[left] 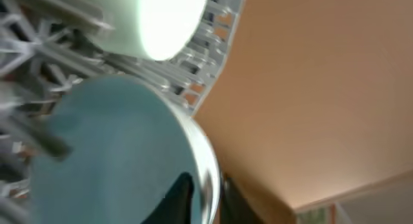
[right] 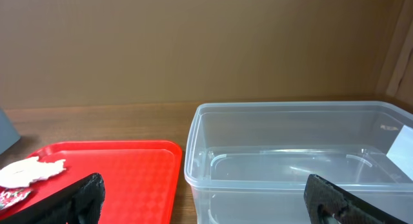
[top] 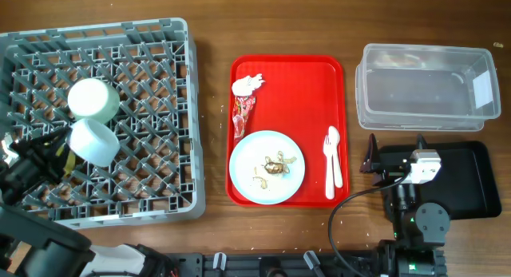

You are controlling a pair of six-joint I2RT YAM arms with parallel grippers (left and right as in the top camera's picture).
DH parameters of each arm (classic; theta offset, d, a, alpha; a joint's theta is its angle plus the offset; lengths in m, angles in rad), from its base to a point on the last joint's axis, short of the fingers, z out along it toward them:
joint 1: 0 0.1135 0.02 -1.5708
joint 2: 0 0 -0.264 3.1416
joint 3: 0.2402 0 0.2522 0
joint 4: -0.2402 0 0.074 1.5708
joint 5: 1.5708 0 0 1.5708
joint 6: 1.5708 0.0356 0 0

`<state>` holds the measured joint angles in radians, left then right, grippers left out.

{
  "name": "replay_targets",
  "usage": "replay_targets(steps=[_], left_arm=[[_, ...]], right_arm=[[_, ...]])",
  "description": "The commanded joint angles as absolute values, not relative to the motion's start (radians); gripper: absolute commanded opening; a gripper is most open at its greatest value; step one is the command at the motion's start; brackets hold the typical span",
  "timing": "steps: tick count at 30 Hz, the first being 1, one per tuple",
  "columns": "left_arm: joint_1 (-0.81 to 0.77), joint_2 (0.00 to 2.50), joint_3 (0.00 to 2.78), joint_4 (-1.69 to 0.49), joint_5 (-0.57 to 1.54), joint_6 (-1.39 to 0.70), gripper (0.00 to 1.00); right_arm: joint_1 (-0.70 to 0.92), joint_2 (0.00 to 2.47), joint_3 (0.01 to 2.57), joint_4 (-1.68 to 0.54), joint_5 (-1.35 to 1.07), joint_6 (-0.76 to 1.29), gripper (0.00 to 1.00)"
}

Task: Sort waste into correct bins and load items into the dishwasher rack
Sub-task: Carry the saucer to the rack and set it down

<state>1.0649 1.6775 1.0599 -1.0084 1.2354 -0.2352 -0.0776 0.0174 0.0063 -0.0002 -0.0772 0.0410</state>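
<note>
The grey dishwasher rack [top: 152, 193] holds a mint-green bowl [top: 93, 99] and a pale blue bowl [top: 93, 141], both on their sides. My left gripper [top: 54, 153] is nearly shut at the pale blue bowl's rim; in the left wrist view the rim [left: 110, 153] sits between my fingers [left: 203, 198], below the mint-green bowl [left: 161, 24]. On the red tray [top: 303, 93] lie the white tissue [top: 250, 85], red wrapper [top: 241, 113], pale blue plate [top: 247, 177] with food scraps [top: 275, 167], and white cutlery [top: 332, 161]. My right gripper [top: 371, 157] is open and empty. The yellow cup is partly in view beside the pale blue bowl.
The clear tub [top: 427, 87] stands at the back right, with the black tray [top: 471, 181] in front of it under my right arm. The right wrist view shows the open jaws [right: 203, 188] facing the tub [right: 290, 159], the red tray [right: 116, 166] and the tissue [right: 29, 171].
</note>
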Motion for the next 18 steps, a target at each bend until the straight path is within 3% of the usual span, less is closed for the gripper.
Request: replay_targets(steps=[1, 2, 3, 5, 11, 14, 15, 16, 18], left_arm=[[1.079, 1.686, 1.056, -1.029, 1.192, -0.212, 0.55], [1.079, 1.681, 1.056, -1.038, 1.192, -0.212, 0.64], [1.079, 1.673, 1.058, -1.05, 1.19, -0.213, 0.66], [1.079, 1.632, 1.089, -1.083, 1.121, -0.221, 0.67], [1.079, 1.394, 1.217, -1.144, 0.638, -0.406, 0.67], [1.077, 1.248, 1.223, -1.15, 0.611, -0.434, 0.5], [1.072, 1.213, 1.223, -1.149, 0.612, -0.435, 0.36], [1.056, 1.177, 1.223, -1.14, 0.609, -0.434, 0.08], [0.982, 1.151, 1.223, -1.112, 0.472, -0.435, 0.04]], right_arm=[[-0.08, 0.014, 0.006, 0.002, -0.068, 0.053, 1.0], [-0.08, 0.014, 0.006, 0.002, -0.068, 0.052, 1.0], [-0.08, 0.014, 0.006, 0.002, -0.068, 0.053, 1.0], [-0.08, 0.014, 0.006, 0.002, -0.068, 0.053, 1.0], [-0.08, 0.014, 0.006, 0.002, -0.068, 0.052, 1.0], [-0.08, 0.014, 0.006, 0.002, -0.068, 0.053, 1.0], [-0.08, 0.014, 0.006, 0.002, -0.068, 0.053, 1.0], [-0.08, 0.014, 0.006, 0.002, -0.068, 0.053, 1.0], [-0.08, 0.014, 0.006, 0.002, -0.068, 0.053, 1.0]])
